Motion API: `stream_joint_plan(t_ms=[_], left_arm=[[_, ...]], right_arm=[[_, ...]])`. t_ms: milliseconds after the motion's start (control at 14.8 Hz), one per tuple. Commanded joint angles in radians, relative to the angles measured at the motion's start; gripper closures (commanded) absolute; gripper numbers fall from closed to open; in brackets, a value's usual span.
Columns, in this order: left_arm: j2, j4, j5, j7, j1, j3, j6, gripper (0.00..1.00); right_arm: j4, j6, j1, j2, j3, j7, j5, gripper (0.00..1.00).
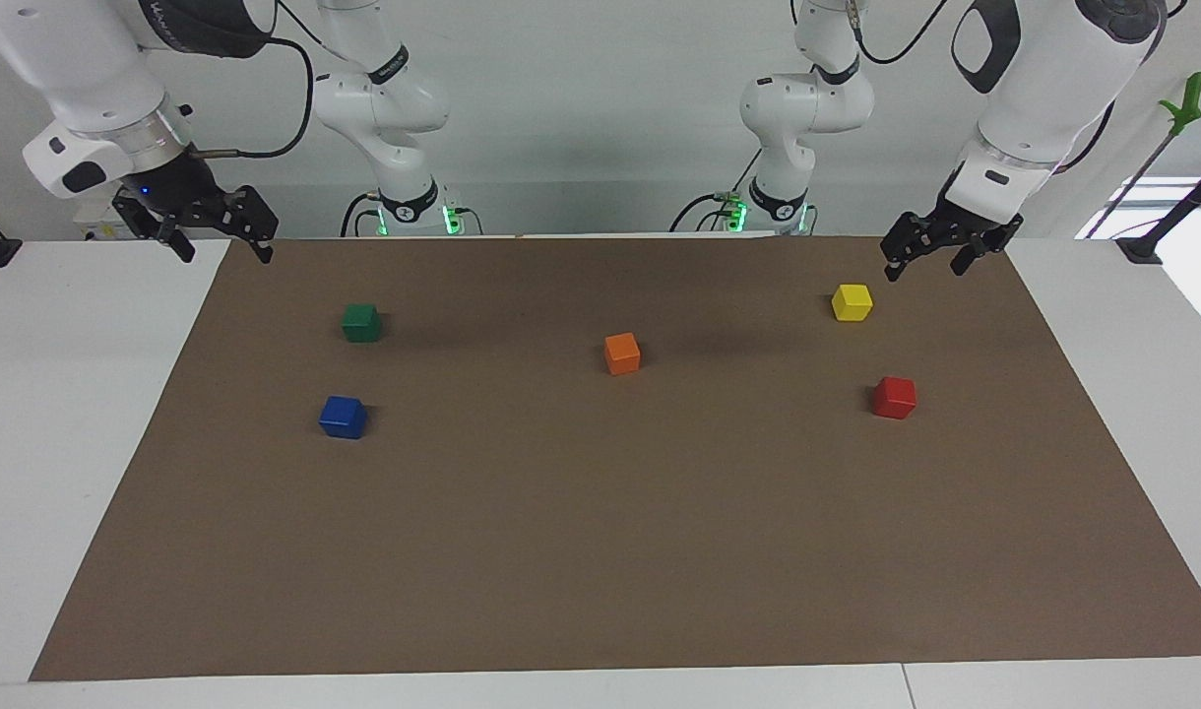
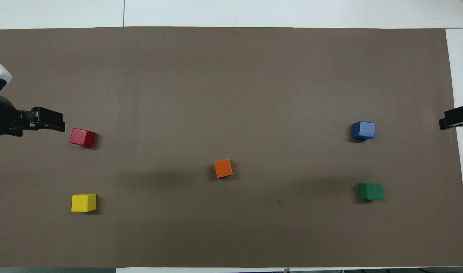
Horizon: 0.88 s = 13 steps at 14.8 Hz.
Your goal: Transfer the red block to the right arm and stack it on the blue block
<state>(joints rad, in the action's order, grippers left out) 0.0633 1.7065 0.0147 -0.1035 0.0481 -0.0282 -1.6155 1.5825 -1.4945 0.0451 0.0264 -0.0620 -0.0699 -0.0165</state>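
The red block (image 1: 894,397) (image 2: 82,137) rests on the brown mat toward the left arm's end of the table. Toward the right arm's end sits the blue block (image 1: 344,417) (image 2: 363,130), alone, with nothing on it. My left gripper (image 1: 925,268) (image 2: 59,124) hangs open and empty in the air over the mat's end by the red block. Over the mat's other end my right gripper (image 1: 223,248) (image 2: 455,117), with its blue-lit wrist, is also raised, open and empty. Neither gripper touches a block.
A yellow block (image 1: 852,301) (image 2: 84,203) lies nearer to the robots than the red one. A green block (image 1: 361,322) (image 2: 370,191) lies nearer to the robots than the blue one. An orange block (image 1: 621,354) (image 2: 223,168) sits mid-mat (image 1: 600,551).
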Motion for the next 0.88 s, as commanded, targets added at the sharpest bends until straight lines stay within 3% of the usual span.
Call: stream_joint_plan(t_ms=[0, 811], left_arm=[[0.01, 0.015, 0.01, 0.007, 0.01, 0.007, -0.006, 0.0], [0.018, 0.038, 0.008, -0.009, -0.037, 0.011, -0.052, 0.0]], right_arm=[[-0.015, 0.013, 0.012, -0.006, 0.002, -0.025, 0.006, 0.0], [-0.016, 0.01, 0.024, -0.006, 0.004, -0.03, 0.017, 0.0]])
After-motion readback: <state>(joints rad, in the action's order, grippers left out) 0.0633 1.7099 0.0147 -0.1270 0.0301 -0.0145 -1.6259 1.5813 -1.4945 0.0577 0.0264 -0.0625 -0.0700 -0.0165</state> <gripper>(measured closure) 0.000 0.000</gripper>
